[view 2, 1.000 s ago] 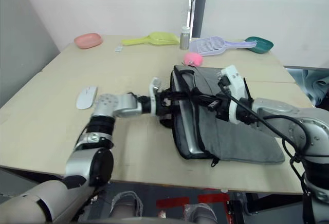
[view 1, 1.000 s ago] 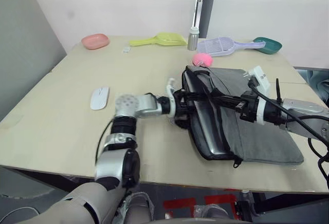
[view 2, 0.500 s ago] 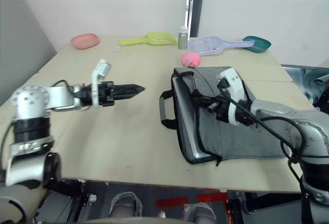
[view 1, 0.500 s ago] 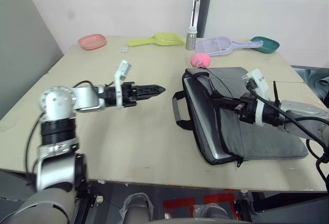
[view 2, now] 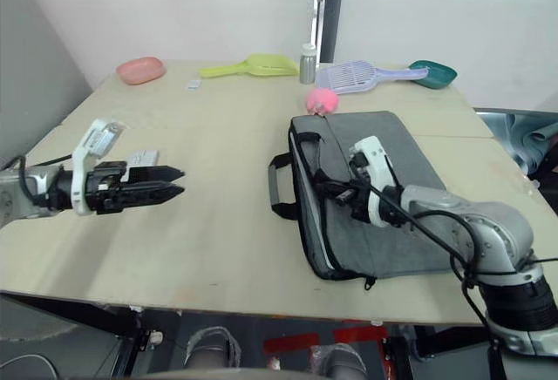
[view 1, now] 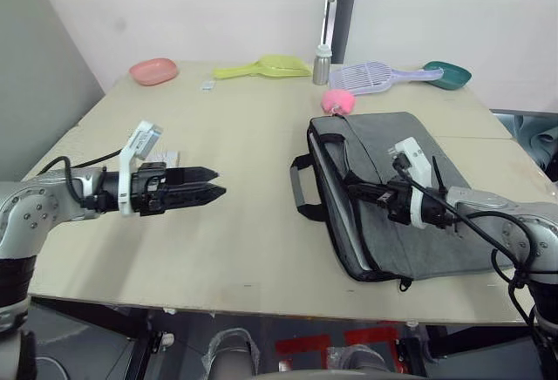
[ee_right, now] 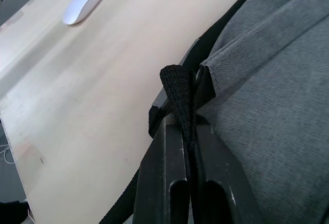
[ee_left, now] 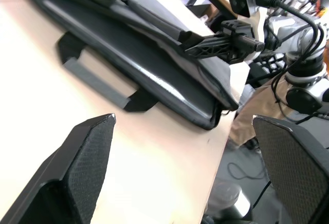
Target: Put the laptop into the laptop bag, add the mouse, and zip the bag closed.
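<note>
The grey laptop bag lies flat on the right half of the table, its mouth facing left. The laptop shows as a silver strip inside that mouth. My right gripper is shut on the bag's upper black strap handle, low over the bag. The other handle lies loose on the table. The white mouse rests at the table's left side, partly hidden behind my left wrist. My left gripper hovers open and empty, pointing toward the bag from well to its left.
Along the far edge stand a pink dish, a yellow scoop, a small bottle, a purple scoop and a teal scoop. A pink plush touches the bag's far corner.
My left gripper has pulled away from the bag's mouth, swung left to beside the mouse, and stayed open. The right gripper keeps the handle and has lowered the raised flap.
</note>
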`<act>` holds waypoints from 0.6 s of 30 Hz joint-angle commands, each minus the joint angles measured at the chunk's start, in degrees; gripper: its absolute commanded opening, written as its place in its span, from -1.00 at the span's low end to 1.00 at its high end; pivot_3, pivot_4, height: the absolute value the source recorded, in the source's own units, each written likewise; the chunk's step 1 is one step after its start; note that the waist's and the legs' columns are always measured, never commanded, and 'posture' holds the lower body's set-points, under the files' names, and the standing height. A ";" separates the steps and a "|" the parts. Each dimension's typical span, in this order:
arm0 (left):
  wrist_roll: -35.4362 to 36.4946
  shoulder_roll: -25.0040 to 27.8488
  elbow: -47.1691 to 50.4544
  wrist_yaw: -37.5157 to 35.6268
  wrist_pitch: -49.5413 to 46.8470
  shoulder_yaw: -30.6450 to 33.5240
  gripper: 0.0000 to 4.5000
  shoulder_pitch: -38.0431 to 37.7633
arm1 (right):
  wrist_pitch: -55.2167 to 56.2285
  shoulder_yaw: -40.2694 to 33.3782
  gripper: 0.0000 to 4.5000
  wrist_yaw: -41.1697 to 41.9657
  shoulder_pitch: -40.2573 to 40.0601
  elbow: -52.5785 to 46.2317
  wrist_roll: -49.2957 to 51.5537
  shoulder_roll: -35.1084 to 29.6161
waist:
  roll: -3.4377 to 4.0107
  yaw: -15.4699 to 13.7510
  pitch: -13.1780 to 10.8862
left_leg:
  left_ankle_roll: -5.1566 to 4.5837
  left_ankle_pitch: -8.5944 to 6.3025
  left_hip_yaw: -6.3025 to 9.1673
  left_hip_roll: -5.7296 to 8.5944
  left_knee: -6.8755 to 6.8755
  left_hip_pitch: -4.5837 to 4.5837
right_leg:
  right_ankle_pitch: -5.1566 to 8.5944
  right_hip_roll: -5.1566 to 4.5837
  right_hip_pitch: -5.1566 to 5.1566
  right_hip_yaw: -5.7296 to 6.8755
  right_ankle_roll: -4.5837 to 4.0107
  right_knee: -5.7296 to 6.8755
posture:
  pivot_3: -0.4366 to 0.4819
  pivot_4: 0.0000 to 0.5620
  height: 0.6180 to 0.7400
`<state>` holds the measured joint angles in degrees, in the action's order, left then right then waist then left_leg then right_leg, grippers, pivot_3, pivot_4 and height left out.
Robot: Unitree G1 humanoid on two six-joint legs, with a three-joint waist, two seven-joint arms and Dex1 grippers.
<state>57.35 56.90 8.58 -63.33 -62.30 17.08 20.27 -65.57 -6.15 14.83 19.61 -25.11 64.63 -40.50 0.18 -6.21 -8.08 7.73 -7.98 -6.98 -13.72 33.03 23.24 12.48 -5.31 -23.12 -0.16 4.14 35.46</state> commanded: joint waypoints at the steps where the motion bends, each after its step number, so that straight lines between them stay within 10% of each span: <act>1: -3.20 2.81 -3.15 -3.20 4.85 2.87 1.00 -0.11 | -0.13 -1.31 -0.43 1.86 0.21 -0.11 0.91 0.35 | 0.00 0.11 0.00 | 0.00 0.00 0.00 0.00 0.01 -0.01 | 0.00 0.00 0.00 -0.01 0.00 0.01 | -0.05 -0.47 1.00; 10: -12.38 7.04 -4.47 -5.52 15.87 6.11 1.00 -5.50 | -1.53 -11.53 0.96 11.04 -1.71 -1.07 9.63 -6.67 | 0.01 0.05 0.00 | -0.01 -0.01 -0.03 -0.01 -0.01 -0.03 | 0.03 0.01 0.00 -0.03 -0.06 0.04 | -0.05 -0.47 1.00; 18: -20.80 3.78 -6.95 -0.17 28.44 13.77 1.00 -12.78 | 8.38 -23.96 0.98 32.73 -16.12 -1.02 -2.41 -20.39 | -0.04 -0.30 0.04 | -0.35 -0.19 -0.04 -0.07 0.01 -0.05 | 0.05 0.03 0.01 -0.02 -0.09 0.04 | -0.05 -0.47 1.00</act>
<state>37.41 60.99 2.50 -64.11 -36.01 27.11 7.88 -60.60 -26.99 43.76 4.54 -25.81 65.62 -59.78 0.14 -6.51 -8.04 7.37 -8.17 -7.02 -13.80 33.07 23.18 12.53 -5.28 -23.11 -0.19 4.05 35.53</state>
